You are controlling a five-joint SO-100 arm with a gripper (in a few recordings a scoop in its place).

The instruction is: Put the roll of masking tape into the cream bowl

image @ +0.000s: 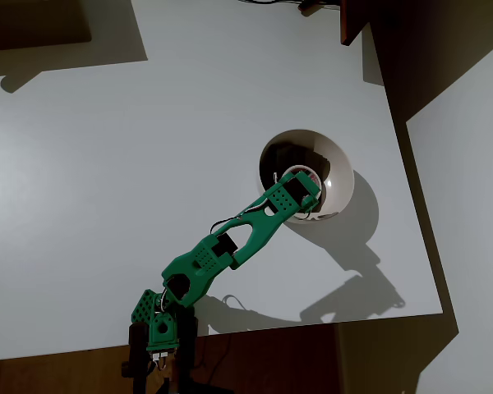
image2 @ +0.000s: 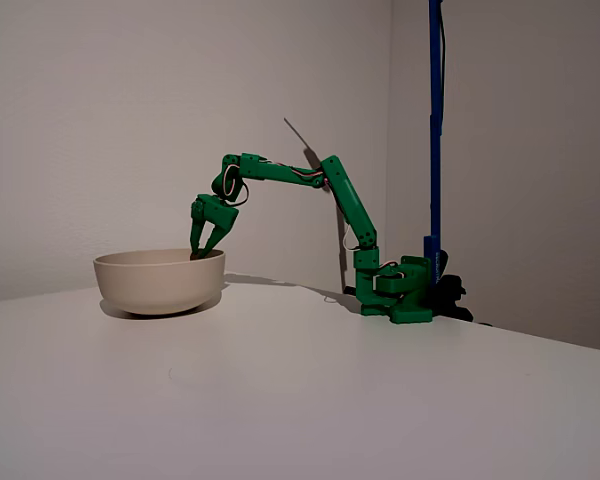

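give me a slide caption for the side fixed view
Green arm reaches over the cream bowl on a white table, its gripper dipping nearly closed past the rim.

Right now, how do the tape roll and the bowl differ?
Size: the tape roll is a small ring, while the bowl is far wider.
Colour: the roll looks off-white with a reddish core; the bowl is cream outside and dark inside.
Place: the bowl sits on the table. In the overhead view the roll is within the bowl's rim, partly hidden by the gripper.
Both are round and pale.
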